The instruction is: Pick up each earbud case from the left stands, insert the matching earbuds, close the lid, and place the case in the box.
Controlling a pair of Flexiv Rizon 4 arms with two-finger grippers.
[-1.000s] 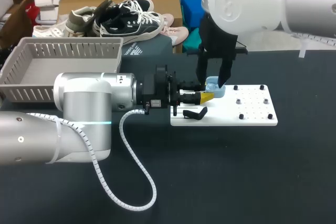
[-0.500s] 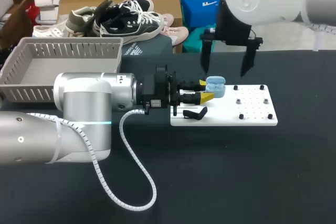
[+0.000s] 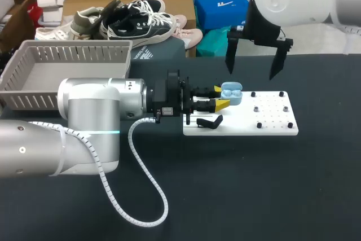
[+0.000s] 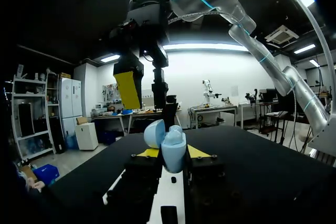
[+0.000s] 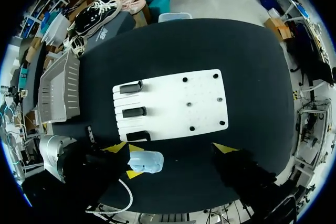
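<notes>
A light blue earbud case (image 3: 231,93) with its lid open is held just above the left end of the white board (image 3: 271,125). My left gripper (image 3: 221,101) is shut on it, a yellow tip on each side. In the left wrist view the case (image 4: 172,149) stands upright between the fingers of my left gripper (image 4: 173,153), lid tipped back. My right gripper (image 3: 252,69) hangs open above and to the right of the case, holding nothing. From the right wrist view, the case (image 5: 146,161) lies below the right gripper (image 5: 170,148), toward one fingertip.
Black stands (image 5: 135,112) sit in a row on the board's left end, one (image 3: 210,121) just in front of the case. Small pegs (image 3: 256,108) dot its right half. A grey slatted box (image 3: 67,71) stands at the back left.
My right gripper has opened wide, let go of the case, and risen up and to the right. The left arm and the case have stayed still.
</notes>
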